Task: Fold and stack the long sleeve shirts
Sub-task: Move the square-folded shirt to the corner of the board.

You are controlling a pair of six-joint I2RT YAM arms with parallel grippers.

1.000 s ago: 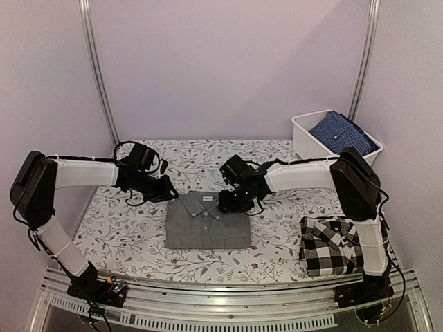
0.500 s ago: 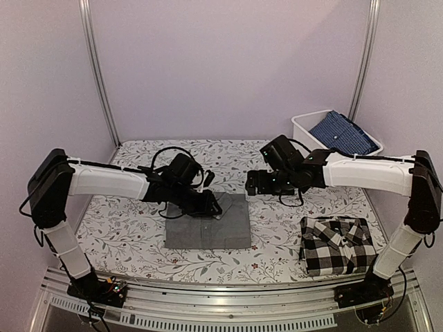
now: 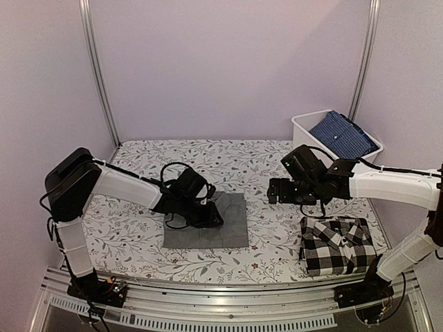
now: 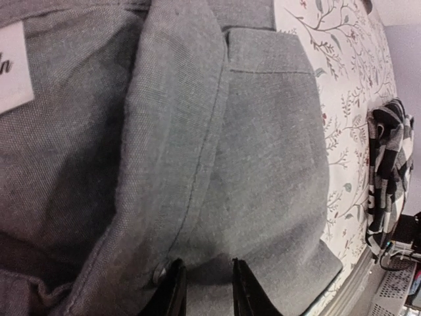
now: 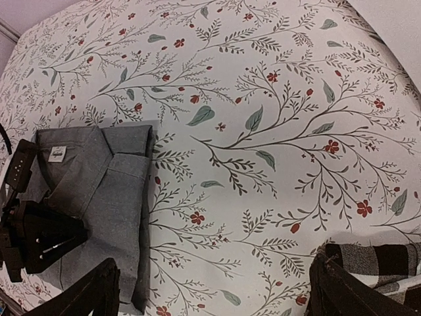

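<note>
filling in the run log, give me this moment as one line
left tool low on grey shirt, grip unclear | right tool open over table between shirts | checked shirt folded, apart, not stacked

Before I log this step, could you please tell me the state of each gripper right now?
Left gripper: part open, fingertips on the grey shirt.
Right gripper: open, holding nothing.

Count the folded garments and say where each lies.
3. The grey shirt lies mid-table; the black-and-white checked shirt at the near right edge; a blue patterned garment in the white bin, far right. More may hide beneath it.
</note>
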